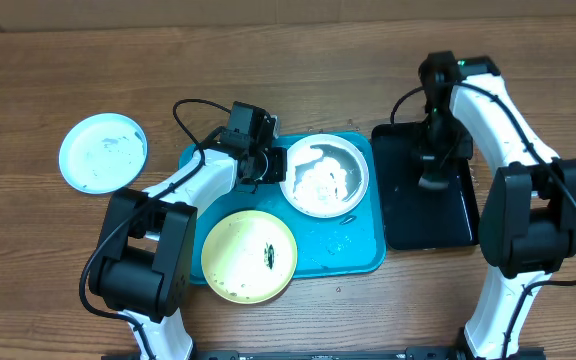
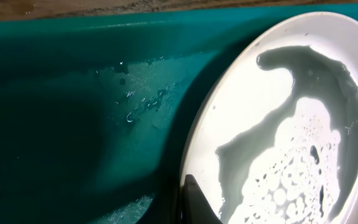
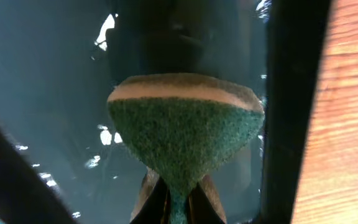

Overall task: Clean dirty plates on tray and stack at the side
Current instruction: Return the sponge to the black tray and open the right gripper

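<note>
Overhead, item list. White plate (image 1: pixel 353 150): on turquoise tray (image 1: pixel 353 250), upper right, holds soapy water; prob. light, stiff, slippery when wet, so grip at rim. L end effector (image 1: pixel 261 160): pressed together, seemingly pinching that plate's left rim. Yellow plate (image 1: pixel 233 250): dark speck, overhangs tray's near-left edge; could tip if nudged. Pale mint plate (image 1: pixel 103 152): on desk (image 1: pixel 68 70), left, well apart from tray. R end effector (image 1: pixel 433 178): pinching green sponge (image 3: pixel 185 134) over black tray (image 1: pixel 408 215). Open room: desk left & far side; raised tray rim blocks sliding.

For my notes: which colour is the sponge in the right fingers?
The sponge is green with a tan band, seen best in the right wrist view.
</note>
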`<state>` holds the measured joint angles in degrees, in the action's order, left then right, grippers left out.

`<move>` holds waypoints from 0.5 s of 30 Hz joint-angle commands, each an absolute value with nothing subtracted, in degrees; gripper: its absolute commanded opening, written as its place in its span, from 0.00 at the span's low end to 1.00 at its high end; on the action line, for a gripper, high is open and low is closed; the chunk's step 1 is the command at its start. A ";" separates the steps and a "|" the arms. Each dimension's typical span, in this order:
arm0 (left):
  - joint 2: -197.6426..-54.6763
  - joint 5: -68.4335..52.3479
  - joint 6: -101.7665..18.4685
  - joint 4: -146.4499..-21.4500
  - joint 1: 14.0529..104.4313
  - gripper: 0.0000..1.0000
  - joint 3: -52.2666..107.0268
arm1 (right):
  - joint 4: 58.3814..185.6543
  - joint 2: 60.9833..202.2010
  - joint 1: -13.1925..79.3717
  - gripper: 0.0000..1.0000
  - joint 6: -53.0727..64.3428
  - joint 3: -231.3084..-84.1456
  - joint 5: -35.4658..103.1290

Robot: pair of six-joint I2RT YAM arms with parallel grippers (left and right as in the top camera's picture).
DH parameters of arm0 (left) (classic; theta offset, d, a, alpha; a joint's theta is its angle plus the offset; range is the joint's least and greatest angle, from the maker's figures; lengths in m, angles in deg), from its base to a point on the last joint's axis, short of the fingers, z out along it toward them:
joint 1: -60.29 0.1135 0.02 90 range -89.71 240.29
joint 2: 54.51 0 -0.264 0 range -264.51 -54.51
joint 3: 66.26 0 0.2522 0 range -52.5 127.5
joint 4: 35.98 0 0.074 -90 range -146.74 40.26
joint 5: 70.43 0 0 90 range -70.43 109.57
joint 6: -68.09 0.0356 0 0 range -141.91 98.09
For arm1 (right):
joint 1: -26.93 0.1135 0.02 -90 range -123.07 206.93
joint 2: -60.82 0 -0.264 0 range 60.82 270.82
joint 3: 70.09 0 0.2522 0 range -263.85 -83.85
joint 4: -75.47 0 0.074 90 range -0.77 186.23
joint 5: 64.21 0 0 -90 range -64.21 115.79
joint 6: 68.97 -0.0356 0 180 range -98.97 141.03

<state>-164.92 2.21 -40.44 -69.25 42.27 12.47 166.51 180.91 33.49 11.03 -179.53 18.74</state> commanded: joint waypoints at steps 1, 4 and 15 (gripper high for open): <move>-165.47 2.14 -40.79 -69.19 42.27 0.04 12.54 | 164.39 180.30 33.49 0.04 14.64 -177.21 17.82; -165.47 2.14 -40.79 -69.19 42.27 0.04 12.54 | 162.68 180.30 33.49 0.04 15.56 -176.32 17.25; -165.51 5.57 -40.79 -70.28 42.25 0.28 12.52 | 168.87 180.28 33.17 0.54 16.80 -184.80 15.29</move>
